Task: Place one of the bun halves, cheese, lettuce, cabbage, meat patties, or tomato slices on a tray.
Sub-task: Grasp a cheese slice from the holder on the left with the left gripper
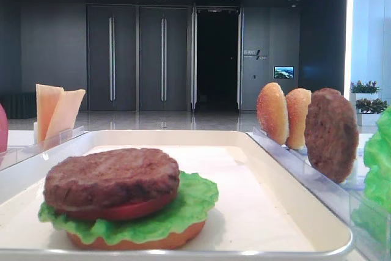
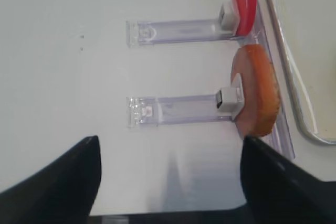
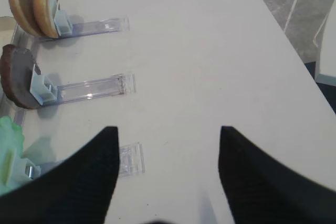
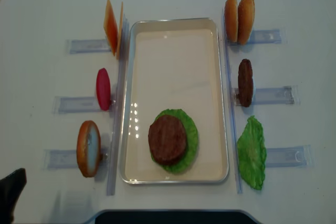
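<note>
On the tray (image 4: 176, 30) a stack is already built at about six o'clock of its inside: an orange-tan bun half at the bottom, ruffled green lettuce (image 1: 195, 203), a thin red tomato slice, and a rough dark meat patty (image 4: 167, 139) on top; I judge the burger is more than half made, and cheese or a closing bun is not yet on it.

The cheese (image 4: 112, 26) stands on edge in its clear rack at eleven o'clock of the tray, two thin stiff pale-orange squares; two golden bun halves (image 4: 239, 12) stand at one o'clock; one more patty (image 4: 245, 82) at three o'clock; a glossy loose lettuce leaf (image 4: 252, 152) at four o'clock; a red tomato slice (image 4: 103, 88) at nine o'clock; one bun half (image 4: 88, 148) at eight o'clock.

The left gripper (image 2: 170, 182) hangs over the bare table near that last bun half, its dark fingers well apart and holding nothing; the right gripper (image 3: 168, 171) is also spread wide and empty, near the transparent racks (image 3: 92, 88) on its side.

The tray is white, glossy at its rim, with rounded corners.
</note>
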Controlling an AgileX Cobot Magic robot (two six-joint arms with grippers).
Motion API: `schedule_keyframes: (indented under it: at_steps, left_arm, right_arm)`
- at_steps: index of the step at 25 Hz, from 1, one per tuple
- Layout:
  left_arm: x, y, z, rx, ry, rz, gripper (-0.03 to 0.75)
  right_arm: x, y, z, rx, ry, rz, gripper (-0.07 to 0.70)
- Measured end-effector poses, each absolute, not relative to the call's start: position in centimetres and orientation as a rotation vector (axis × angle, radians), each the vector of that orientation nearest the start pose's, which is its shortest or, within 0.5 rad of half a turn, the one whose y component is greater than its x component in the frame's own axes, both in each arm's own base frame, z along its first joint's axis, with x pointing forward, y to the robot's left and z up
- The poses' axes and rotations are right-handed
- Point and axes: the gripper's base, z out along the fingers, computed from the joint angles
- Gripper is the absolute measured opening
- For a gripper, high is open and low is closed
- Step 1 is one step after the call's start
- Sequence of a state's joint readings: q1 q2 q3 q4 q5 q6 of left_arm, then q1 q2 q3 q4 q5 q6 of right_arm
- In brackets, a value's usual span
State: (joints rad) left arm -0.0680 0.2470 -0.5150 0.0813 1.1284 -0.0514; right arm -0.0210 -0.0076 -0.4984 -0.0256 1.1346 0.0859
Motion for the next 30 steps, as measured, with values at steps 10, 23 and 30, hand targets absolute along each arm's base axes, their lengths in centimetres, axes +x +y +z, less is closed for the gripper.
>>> schedule_keyframes:
  at_steps: [10,23,30]
  left_arm:
    - [11.0,0.1,30.2,0.006,2.611,0.087,0.629]
    - [23.0,-0.6,30.3,-0.02,2.812,0.112,0.629]
    - [29.9,-1.2,30.0,-0.032,2.876,0.107,0.625]
  right_arm:
    - [-0.9,-0.2,27.1,0.115,2.109,0.008,0.428]
    - [-0.9,-0.2,27.1,0.115,2.109,0.008,0.428]
    - [-0.9,-0.2,27.1,0.115,2.109,0.008,0.428]
